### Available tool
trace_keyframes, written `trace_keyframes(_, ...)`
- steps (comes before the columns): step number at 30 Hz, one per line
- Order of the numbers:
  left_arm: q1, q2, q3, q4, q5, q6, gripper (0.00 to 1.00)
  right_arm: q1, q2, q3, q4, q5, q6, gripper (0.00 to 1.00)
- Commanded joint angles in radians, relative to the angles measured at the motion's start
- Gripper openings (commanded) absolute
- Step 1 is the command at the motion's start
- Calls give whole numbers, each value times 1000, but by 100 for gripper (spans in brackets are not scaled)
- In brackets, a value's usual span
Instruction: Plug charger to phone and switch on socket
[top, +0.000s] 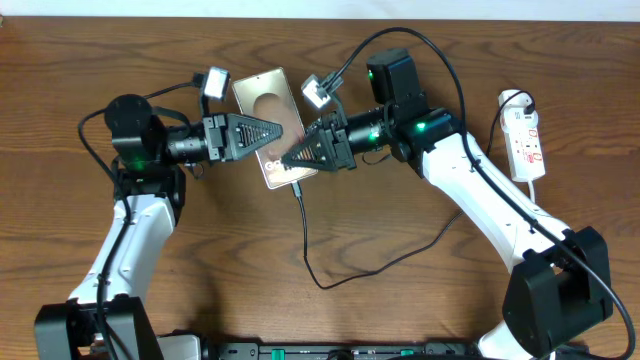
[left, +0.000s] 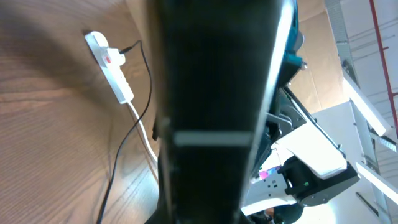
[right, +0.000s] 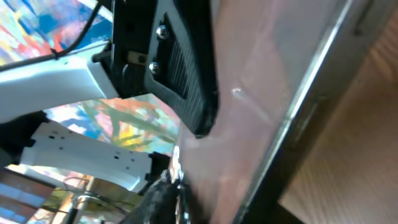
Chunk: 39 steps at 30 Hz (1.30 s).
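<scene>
There is one phone (top: 262, 98) held up in the air, and one charger (top: 305, 240) and one socket (top: 527, 145) on the wood-grain bench (top: 220, 270), with two arms reaching in over it. The phone is a flat bronze-grey rectangle with a pale oval on its face, glossy enough to mirror pink in the right wrist view. It sits aslant at upper centre, between the two arms. The left fingers (top: 255, 132), black and tapering, are clamped on it, one ribbed pad flat against the glass. The right fingers (top: 320, 150) are closing on the phone, with the charger's plug end at the phone's lower edge (the tip itself is too small to make out). From there the thin black cable loops across the bench toward the right. The socket, a narrow white plastic strip with red marks, lies well apart near the right edge. It has one black plug at its far end and one white cord trailing from it.
</scene>
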<state>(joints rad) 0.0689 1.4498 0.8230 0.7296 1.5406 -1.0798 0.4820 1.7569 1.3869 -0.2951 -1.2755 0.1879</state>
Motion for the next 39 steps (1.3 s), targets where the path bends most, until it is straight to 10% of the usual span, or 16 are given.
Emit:
trace_keyframes(1, 0, -11, -1, 8, 18, -5, 7, 2, -16, 15, 4, 25, -9, 18)
trace_keyframes(4, 0, -11, -1, 9, 18, -4, 8, 2, -16, 15, 10, 34, -9, 2)
trace_keyframes(10, 0, -11, -1, 10, 7, 6, 45, -1, -16, 15, 11, 39, -9, 1)
trace_keyframes(18, 37, -11, -1, 16, -77, 31, 69, -55, -16, 15, 4, 48, 61, 1)
trace_keyframes(28, 221, -2, -1, -20, -235, 79, 70, -117, -12, 15, -428, 499, -53, 1)
trace_keyframes(39, 239, 17, -1, -784, -726, 512, 70, -120, 3, -58, -499, 676, -57, 1)
